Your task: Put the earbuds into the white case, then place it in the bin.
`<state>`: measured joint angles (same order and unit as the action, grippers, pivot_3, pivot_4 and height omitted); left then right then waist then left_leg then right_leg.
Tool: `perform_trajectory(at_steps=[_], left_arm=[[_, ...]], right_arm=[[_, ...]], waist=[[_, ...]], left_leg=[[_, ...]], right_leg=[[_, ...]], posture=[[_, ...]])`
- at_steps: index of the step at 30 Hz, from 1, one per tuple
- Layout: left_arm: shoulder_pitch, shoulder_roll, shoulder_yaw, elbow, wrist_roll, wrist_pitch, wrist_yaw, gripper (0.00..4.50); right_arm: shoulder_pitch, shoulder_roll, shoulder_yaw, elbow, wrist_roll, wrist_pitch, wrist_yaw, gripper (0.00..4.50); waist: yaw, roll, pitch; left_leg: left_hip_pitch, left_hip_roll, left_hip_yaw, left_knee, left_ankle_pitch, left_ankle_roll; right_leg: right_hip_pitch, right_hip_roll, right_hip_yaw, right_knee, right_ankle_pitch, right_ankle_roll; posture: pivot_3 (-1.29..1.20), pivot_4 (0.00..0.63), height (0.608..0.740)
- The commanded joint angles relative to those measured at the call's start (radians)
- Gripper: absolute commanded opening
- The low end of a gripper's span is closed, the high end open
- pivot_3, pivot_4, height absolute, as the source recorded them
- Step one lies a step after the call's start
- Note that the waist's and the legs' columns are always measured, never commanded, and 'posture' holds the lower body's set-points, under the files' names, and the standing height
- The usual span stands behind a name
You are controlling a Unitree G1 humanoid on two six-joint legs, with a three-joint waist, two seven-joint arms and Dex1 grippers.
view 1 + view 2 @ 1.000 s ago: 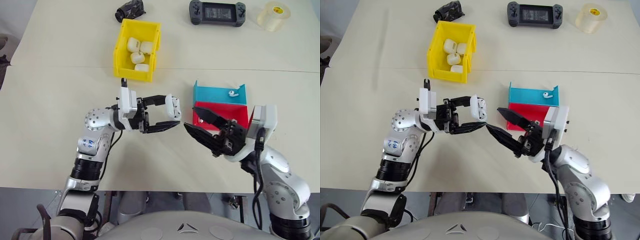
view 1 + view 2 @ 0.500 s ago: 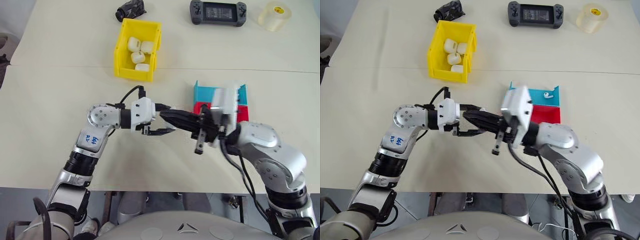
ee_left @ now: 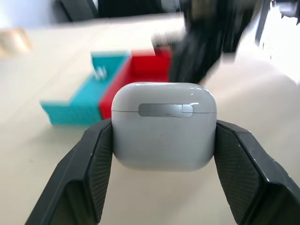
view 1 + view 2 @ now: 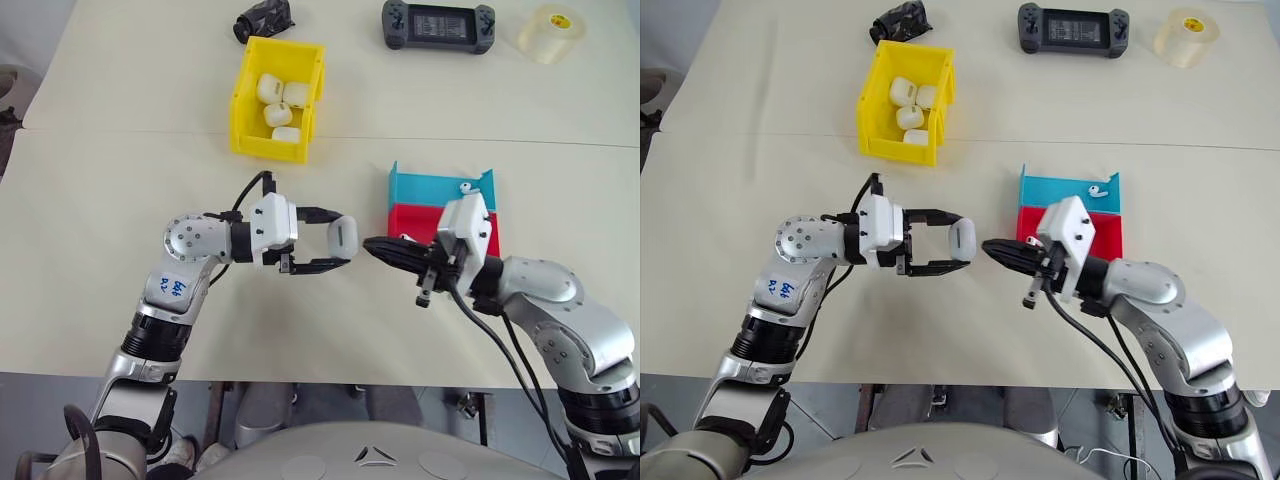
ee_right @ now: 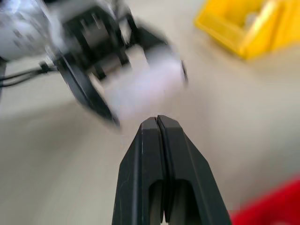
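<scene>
My left gripper point(image 4: 340, 245) is shut on the white case point(image 4: 342, 237), holding it above the table with its fingers level and pointing right. In the left wrist view the case point(image 3: 164, 124) sits squeezed between both fingers point(image 3: 89, 164) with its lid closed. My right gripper point(image 4: 369, 244) is shut with nothing in it, and its tips stand just right of the case, a small gap apart. One earbud point(image 4: 463, 186) lies in the blue tray point(image 4: 420, 190). The yellow bin point(image 4: 243, 110) stands farther back on the left and holds several white cases.
A red tray point(image 4: 410, 217) adjoins the blue one, just behind my right wrist. At the table's far edge lie a black game controller point(image 4: 435, 25), a roll of clear tape point(image 4: 548, 30) and a black object point(image 4: 262, 19).
My right gripper went from open to shut, reached left up to the case, then drew back to the right. The case's lid looked open before and is closed now.
</scene>
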<state>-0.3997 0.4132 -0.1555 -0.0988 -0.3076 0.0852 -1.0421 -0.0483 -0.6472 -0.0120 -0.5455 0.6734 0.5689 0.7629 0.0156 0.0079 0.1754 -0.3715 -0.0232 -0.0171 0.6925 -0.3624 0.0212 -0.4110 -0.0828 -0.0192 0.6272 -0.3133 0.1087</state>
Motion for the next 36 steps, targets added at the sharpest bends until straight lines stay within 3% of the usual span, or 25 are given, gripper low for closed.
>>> perform_trajectory(at_steps=[1,2,5,10,17,19,25,28,31,36], left_arm=[[0.03,0.005,0.068,-0.037,-0.046,0.031,0.055,2.8],[0.039,0.007,0.089,-0.035,-0.054,0.037,0.07,2.8],[0.061,-0.001,0.168,-0.024,-0.069,0.063,0.155,2.8],[0.021,-0.054,0.295,0.002,-0.071,0.094,0.367,2.8],[-0.129,-0.082,0.323,0.11,-0.032,0.102,0.497,2.8],[-0.178,-0.084,0.314,0.173,-0.014,0.09,0.51,2.8],[-0.495,-0.124,0.264,0.703,0.069,-0.009,0.481,2.8],[-0.58,-0.122,0.266,0.884,0.107,-0.084,0.507,3.79],[-0.618,-0.13,0.257,0.943,0.095,-0.12,0.42,4.48],[-0.521,-0.086,0.257,0.765,0.052,-0.137,0.268,4.48]], right_arm=[[0.053,0.009,-0.124,-0.034,0.08,-0.06,0.049,0.03],[0.077,0.018,-0.16,-0.039,0.101,-0.076,0.054,0.03],[0.163,0.054,-0.273,-0.077,0.177,-0.106,0.039,0.58],[0.299,0.102,-0.392,-0.123,0.11,-0.231,0.019,2.33],[0.363,0.118,-0.406,-0.117,0.052,-0.322,0.016,4.46],[0.362,0.12,-0.401,-0.118,0.048,-0.332,0.01,4.46],[0.348,0.137,-0.356,-0.157,0.037,-0.334,-0.041,4.46],[0.344,0.143,-0.34,-0.18,0.033,-0.332,-0.067,4.5],[0.344,0.154,-0.323,-0.201,0.03,-0.332,-0.091,4.5],[0.344,0.15,-0.316,-0.194,0.024,-0.342,-0.095,4.5]], waist=[[0.002,0.0,0.0],[0.002,0.0,0.0],[0.006,0.0,0.0],[0.012,0.0,0.0],[0.01,-0.001,-0.001],[0.008,-0.001,-0.001],[0.013,-0.003,0.0],[0.008,-0.004,0.0],[0.007,-0.004,0.0],[0.008,-0.004,0.0]], left_leg=[[0.0,0.0,0.0,0.0,0.0,0.0],[0.0,0.0,0.0,0.0,0.0,0.0],[0.001,0.0,0.0,0.0,0.0,0.0],[0.001,0.0,0.0,0.001,0.0,0.0],[0.001,-0.001,0.001,0.001,0.0,0.0],[0.001,0.0,0.001,0.001,0.0,0.0],[0.001,-0.003,0.001,0.003,0.001,0.0],[0.001,-0.004,0.002,0.001,0.0,0.001],[0.001,-0.004,0.005,0.0,0.0,0.002],[0.001,-0.004,0.005,0.002,0.0,0.002]], right_leg=[[0.0,0.0,0.0,0.0,0.0,0.0],[0.0,0.0,0.0,0.0,0.0,0.0],[0.0,0.0,0.0,0.0,0.0,0.0],[0.001,0.0,0.0,0.0,0.0,0.0],[0.001,0.001,0.001,0.001,0.001,0.001],[0.001,0.002,0.0,0.001,0.001,0.001],[0.001,0.005,-0.002,0.003,0.001,0.001],[0.0,0.005,-0.003,0.006,0.001,0.002],[-0.002,0.004,-0.005,0.007,0.001,0.002],[-0.002,0.003,-0.005,0.008,0.001,0.002]], posture=[[0.0,0.15,0.74],[0.0,0.15,0.74],[0.0,0.15,0.74],[0.0,0.15,0.74],[0.0,0.15,0.74],[0.0,0.15,0.74],[0.0,0.15,0.74],[0.0,0.15,0.74],[0.0,0.15,0.74],[0.0,0.15,0.74]])
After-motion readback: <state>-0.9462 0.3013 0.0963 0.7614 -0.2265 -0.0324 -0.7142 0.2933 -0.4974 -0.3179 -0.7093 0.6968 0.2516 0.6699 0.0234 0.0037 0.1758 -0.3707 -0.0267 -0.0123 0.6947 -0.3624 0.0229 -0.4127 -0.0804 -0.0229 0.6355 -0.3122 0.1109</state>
